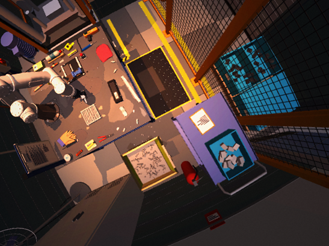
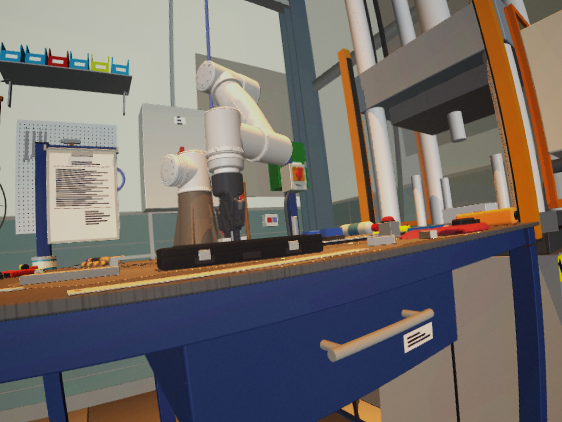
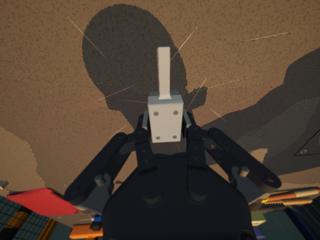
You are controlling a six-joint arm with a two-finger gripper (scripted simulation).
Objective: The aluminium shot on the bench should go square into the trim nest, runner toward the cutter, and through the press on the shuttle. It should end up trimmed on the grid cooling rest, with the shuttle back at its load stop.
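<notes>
My gripper (image 3: 165, 129) (image 1: 83, 97) (image 2: 231, 231) points down at the middle of the brown bench top. The aluminium shot (image 3: 165, 117) is a pale grey block with small round marks on its top face. A thin runner (image 3: 164, 72) sticks out from one end, pointing away from my palm. The shot is held above the bench. The white grid cooling rest (image 1: 90, 114) lies on the bench a short way off. The trim nest on its shuttle (image 1: 73, 69) sits nearer the press (image 1: 50, 14). My gripper is closed on the block of the shot.
A long black case (image 1: 115, 91) (image 2: 240, 250) lies toward the bench's front edge, with a pale strip (image 1: 130, 88) beside it. A red pad (image 1: 104, 52), hand tools, a glove (image 1: 67, 137) and a clipboard stand (image 2: 82, 192) sit around the bench.
</notes>
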